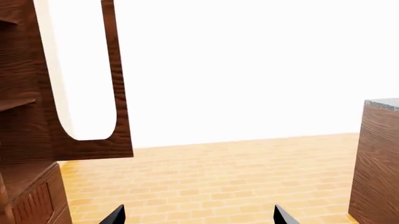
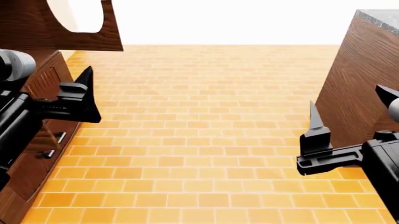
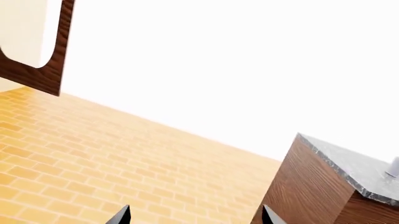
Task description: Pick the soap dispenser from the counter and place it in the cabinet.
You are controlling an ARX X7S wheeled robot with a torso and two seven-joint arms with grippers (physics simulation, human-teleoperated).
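- Left wrist view: the cabinet [image 1: 25,116] fills one side, its shelves and arched side panel showing, with a drawer front low down. The worktop [image 1: 381,103] appears as a grey stone corner on a brown block at the far side. Two dark fingertips [image 1: 115,215] of the left gripper [image 1: 198,217] stand wide apart with nothing between them. No dispenser shows here.
- Head view: brick floor [image 2: 206,116] lies between cabinet on the left and worktop block on the right. The left gripper and the right gripper [image 2: 349,135] both hang over the floor, each empty; the right jaws look spread wide.
- Right wrist view: the stone top is seen from above its level, and a small pale grey piece at the frame's edge is probably the soap dispenser [image 3: 393,167], standing on the worktop, well apart from the jaws.
- Step in hand, as I judge it: reaching for the dispenser. The right arm is nearer, so raise it above the worktop edge first, then come in level at the bottle's body, below the pump head, jaws kept wide until they straddle it.
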